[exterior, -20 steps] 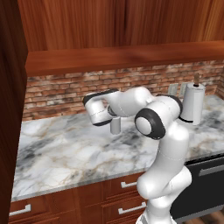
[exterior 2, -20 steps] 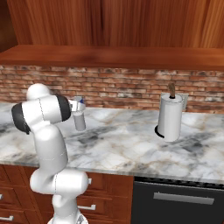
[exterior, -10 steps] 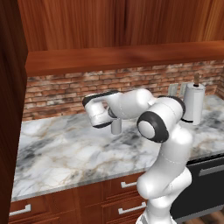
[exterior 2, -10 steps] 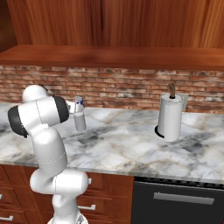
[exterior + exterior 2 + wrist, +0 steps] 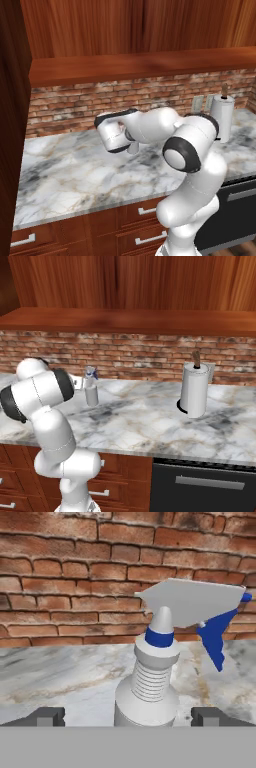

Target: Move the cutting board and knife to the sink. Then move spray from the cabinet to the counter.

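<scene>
The spray point(image 5: 150, 682) stands upright on the marble bench point(image 5: 150, 421), close to the red brick wall point(image 5: 60, 577), its blue trigger pointing to the right in the hand view. In that view the claw point(image 5: 129, 714) has its 2 dark fingertips point(image 5: 47, 716) spread wide, 1 on each side of the bottle's lower body, with a clear gap between each tip and the bottle, so nothing is clamped. In the right base view the spray point(image 5: 91, 387) sits just beside the white arm's upper joints, well apart from the paper-towel roll point(image 5: 194, 388) standing farther right on the same bench. In the left base view the arm's hand hides most of the bottle point(image 5: 133, 147), near the wall.
</scene>
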